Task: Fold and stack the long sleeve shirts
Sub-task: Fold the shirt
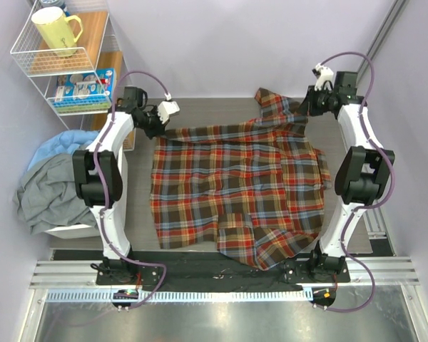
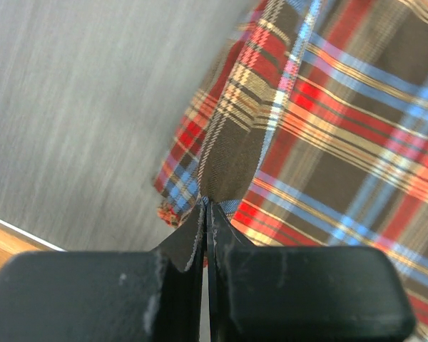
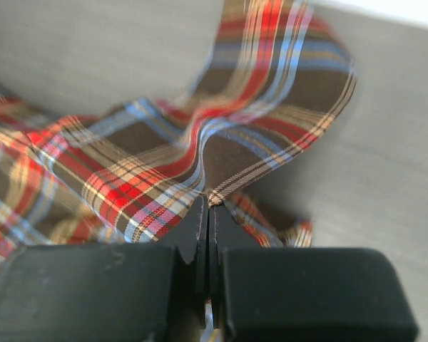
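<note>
Shirt (image 1: 235,185) lies spread flat on the grey table (image 1: 200,110) between the two arms, with one bunched flap at its far right corner. Left tool (image 2: 205,208) is closed on the shirt's far left edge. Right tool (image 3: 209,203) is closed on a fold of that far right flap.

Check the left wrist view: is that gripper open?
No, the left gripper is shut, pinching an edge of the plaid shirt.
</note>
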Action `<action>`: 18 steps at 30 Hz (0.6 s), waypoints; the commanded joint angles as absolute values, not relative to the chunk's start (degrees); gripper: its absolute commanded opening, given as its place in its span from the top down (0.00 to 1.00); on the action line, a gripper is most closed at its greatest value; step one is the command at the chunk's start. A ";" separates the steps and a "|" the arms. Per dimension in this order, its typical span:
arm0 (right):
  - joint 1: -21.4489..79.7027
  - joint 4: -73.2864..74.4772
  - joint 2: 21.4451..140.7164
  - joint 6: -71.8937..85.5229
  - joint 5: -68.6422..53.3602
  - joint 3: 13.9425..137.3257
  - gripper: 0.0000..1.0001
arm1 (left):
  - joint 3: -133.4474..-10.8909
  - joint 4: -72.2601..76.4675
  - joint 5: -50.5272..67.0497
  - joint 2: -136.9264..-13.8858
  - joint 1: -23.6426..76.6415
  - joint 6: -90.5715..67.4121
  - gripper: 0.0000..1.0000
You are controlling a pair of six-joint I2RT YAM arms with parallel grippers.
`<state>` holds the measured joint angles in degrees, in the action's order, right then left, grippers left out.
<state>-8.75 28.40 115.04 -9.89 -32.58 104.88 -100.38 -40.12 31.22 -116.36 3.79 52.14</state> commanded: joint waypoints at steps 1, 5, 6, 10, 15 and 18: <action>-9.23 31.72 108.56 -14.15 -32.78 100.56 0.99 | -98.09 -46.75 33.75 -110.84 2.90 58.36 1.00; -9.23 33.57 105.12 -16.43 -32.52 95.20 0.99 | -95.72 -48.33 34.19 -109.69 2.99 58.01 1.00; -9.23 33.92 104.33 -17.48 -32.17 93.10 0.99 | -95.28 -48.86 34.54 -109.51 2.99 58.01 1.00; -9.23 36.29 102.57 -19.50 -31.46 89.57 0.99 | -92.64 -51.85 34.54 -108.90 3.69 58.45 1.00; -9.23 39.55 101.69 -21.00 -32.43 86.05 0.99 | -88.25 -53.08 34.10 -108.02 4.13 58.53 1.00; -9.32 39.81 101.34 -21.97 -31.47 83.33 0.99 | -86.93 -54.23 33.66 -107.84 4.13 58.88 1.00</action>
<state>-8.86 37.85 103.92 -19.38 -32.08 86.00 -88.16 -51.44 33.10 -111.02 4.23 57.54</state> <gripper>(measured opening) 0.025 0.003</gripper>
